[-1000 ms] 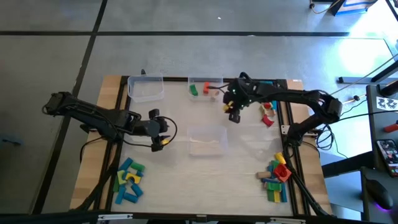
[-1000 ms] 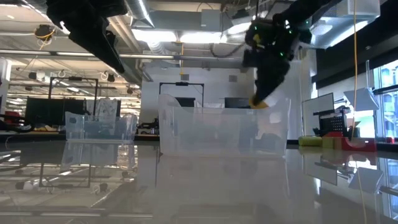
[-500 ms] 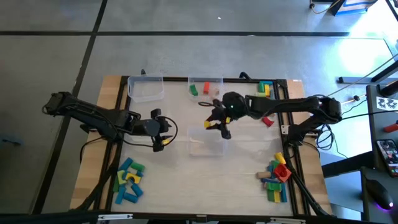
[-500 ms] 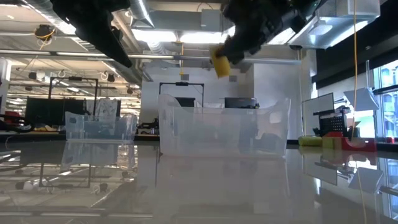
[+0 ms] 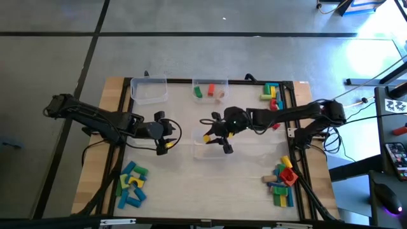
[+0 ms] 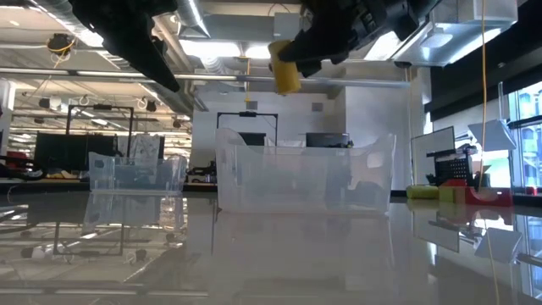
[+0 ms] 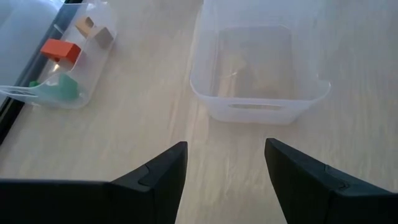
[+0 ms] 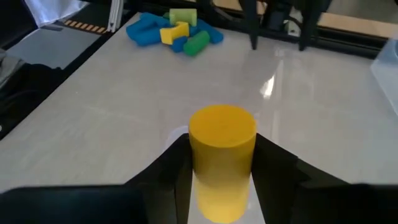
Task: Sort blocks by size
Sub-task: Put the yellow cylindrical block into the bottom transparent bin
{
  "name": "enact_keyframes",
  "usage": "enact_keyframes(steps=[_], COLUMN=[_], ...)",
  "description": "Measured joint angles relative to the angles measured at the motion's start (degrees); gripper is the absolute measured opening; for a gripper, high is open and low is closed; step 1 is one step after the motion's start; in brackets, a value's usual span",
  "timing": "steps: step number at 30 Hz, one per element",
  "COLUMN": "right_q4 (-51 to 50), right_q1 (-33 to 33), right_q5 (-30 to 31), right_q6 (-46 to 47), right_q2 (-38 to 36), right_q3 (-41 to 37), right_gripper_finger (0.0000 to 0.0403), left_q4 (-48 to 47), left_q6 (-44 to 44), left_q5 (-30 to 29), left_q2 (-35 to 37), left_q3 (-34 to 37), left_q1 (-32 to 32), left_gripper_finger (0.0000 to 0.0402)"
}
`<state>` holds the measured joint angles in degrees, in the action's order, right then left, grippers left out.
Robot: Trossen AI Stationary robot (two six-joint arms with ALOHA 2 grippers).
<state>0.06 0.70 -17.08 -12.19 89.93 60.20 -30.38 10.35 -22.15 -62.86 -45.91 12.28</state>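
The right claw (image 8: 222, 180) grips a yellow cylinder block (image 8: 222, 158), held in the air above the clear middle tub (image 5: 212, 145) on the counter (image 5: 241, 178). The left claw (image 7: 225, 171) waits open near that tub's side. Other blocks (image 5: 132, 184) lie in piles at the counter's corners.

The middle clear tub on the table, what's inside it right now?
The middle tub looks empty: only bare table shows through its clear floor. The right tool holds a yellow cylinder block above its left rim, not yet inside. From overhead, that arm hides part of the tub.
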Motion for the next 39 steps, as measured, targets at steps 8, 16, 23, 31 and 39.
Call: enact_keyframes(steps=[8,16,23,31,39], right_q4=[1.1,11.6,27.8,35.1,34.6], right_q1=[-0.4,-0.3,0.0,-1.2,-4.6], right_q5=[0.1,0.1,1.0,1.4,6.2], right_q6=[1.3,2.3,7.4,9.3,7.8], right_q2=[1.9,1.9,1.9,1.9,1.9], right_q3=[0.0,-6.5,-15.4,-18.8,-18.8], right_gripper_finger=[0.0130,0.0130,0.0130,0.0130,0.0130], left_q4=[0.0,0.0,0.0,1.5,1.5], left_q6=[1.0,0.9,0.8,0.8,0.0], left_q5=[0.0,0.0,0.0,0.0,0.0], left_q2=[0.0,0.0,0.0,0.0,0.0], left_q3=[0.0,0.0,0.0,0.0,0.0], left_q1=[0.0,0.0,0.0,0.0,0.0], left_gripper_finger=[0.0210,0.0210,0.0210,0.0210,0.0210])
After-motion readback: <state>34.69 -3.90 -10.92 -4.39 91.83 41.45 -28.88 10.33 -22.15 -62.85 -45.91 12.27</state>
